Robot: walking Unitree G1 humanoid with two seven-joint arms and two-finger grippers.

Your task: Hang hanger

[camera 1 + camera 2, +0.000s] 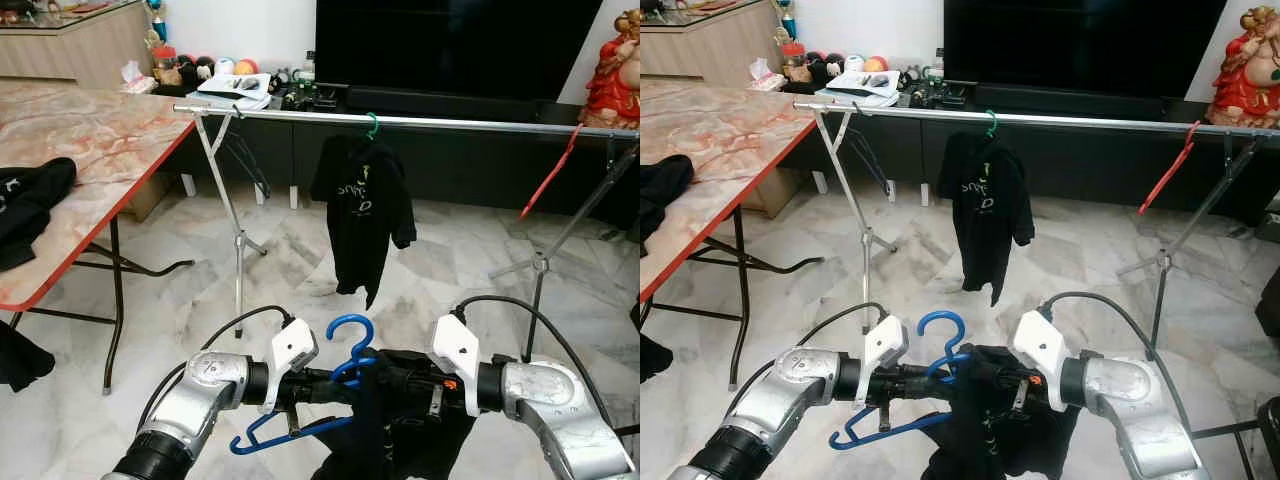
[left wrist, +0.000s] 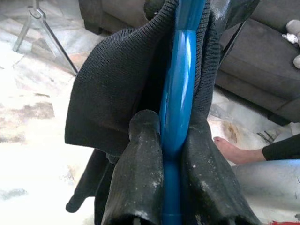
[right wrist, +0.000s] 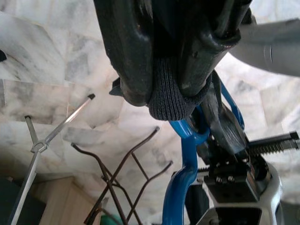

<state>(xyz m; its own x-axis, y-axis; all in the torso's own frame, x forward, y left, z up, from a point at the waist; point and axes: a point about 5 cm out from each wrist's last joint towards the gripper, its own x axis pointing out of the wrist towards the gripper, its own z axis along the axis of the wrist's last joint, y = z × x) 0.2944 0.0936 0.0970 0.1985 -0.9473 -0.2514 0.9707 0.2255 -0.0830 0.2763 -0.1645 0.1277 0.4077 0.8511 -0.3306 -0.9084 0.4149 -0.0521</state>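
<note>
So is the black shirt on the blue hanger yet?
Partly. The shirt drapes around the hanger, bunched at its neck, one hanger arm bare. Both grippers are shut on them.

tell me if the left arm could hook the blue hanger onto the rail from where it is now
Probably not yet. The left gripper is shut on the blue hanger low by the robot's body, while the rail stands well ahead across open marble floor. Nothing blocks the way; it looks too far.
</note>
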